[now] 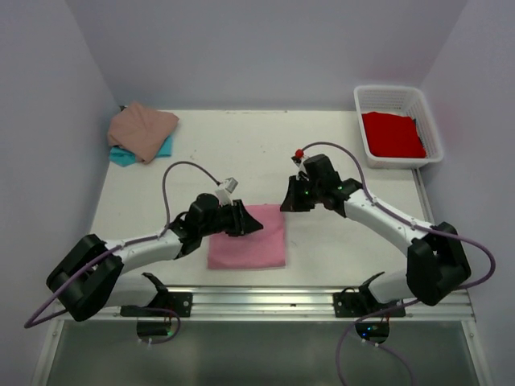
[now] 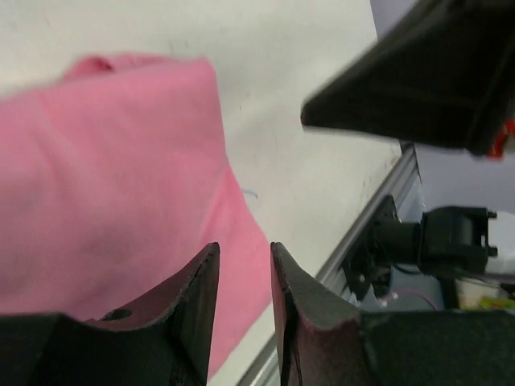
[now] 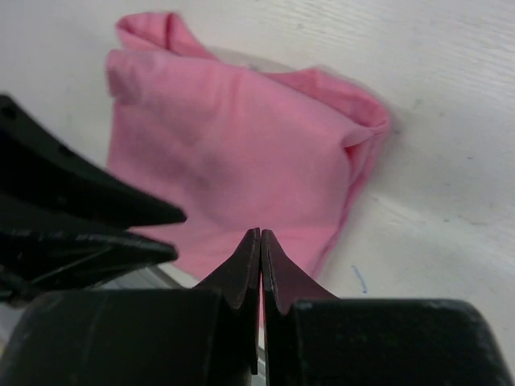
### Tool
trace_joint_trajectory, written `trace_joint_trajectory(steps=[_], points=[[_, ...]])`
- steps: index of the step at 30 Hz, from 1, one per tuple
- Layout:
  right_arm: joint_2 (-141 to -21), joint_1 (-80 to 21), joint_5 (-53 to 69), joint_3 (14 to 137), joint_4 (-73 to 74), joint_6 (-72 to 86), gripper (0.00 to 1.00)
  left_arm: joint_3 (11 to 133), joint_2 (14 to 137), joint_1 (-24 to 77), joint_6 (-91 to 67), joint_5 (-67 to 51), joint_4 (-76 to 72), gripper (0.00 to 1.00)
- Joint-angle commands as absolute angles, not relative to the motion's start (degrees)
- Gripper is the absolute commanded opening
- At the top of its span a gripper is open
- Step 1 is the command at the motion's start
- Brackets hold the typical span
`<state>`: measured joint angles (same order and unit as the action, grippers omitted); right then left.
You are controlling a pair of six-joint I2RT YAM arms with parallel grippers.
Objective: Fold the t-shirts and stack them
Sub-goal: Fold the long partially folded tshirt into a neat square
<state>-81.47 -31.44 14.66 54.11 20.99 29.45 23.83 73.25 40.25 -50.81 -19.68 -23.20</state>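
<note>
A bright pink t-shirt (image 1: 249,241) lies folded into a rectangle on the table's near middle; it also fills the left wrist view (image 2: 105,177) and the right wrist view (image 3: 233,153). My left gripper (image 1: 251,225) hovers over its upper part, just right of the middle, open, with a narrow gap and nothing between the fingers (image 2: 244,251). My right gripper (image 1: 287,203) is just off the shirt's top right corner, shut on nothing (image 3: 260,235). A dusty tan-pink t-shirt (image 1: 142,129) lies on a teal one (image 1: 127,155) at the back left. A red t-shirt (image 1: 392,134) sits in the basket.
The white lattice basket (image 1: 364,100) stands at the back right corner. A metal rail (image 1: 265,301) runs along the near table edge between the arm bases. Walls close in the left, back and right sides.
</note>
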Motion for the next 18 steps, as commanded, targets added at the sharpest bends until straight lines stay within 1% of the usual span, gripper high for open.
trace_joint_trajectory(steps=[1,3,4,9,15,18], points=[[-77.08,-32.96,21.35,52.39,18.29,32.51,0.00,28.74,72.42,38.68,-41.40,-8.01,-13.45,0.35],[-76.90,-33.05,21.53,50.63,17.06,33.13,0.00,28.30,75.48,35.61,-40.26,-10.79,-14.85,0.33],[-77.25,-33.05,21.71,50.02,16.53,33.66,0.00,28.04,78.20,31.68,-39.82,-11.85,-15.98,0.32],[-80.06,-33.05,21.45,48.34,13.28,34.45,0.00,31.28,86.30,23.66,-35.60,-14.66,-14.50,0.29],[-84.81,-33.05,21.00,48.43,8.80,35.68,0.00,32.70,90.70,22.15,-34.36,-13.62,-16.43,0.29],[-89.28,-33.31,22.06,49.48,5.54,36.91,0.00,32.87,93.68,20.66,-34.45,-16.07,-22.13,0.29]])
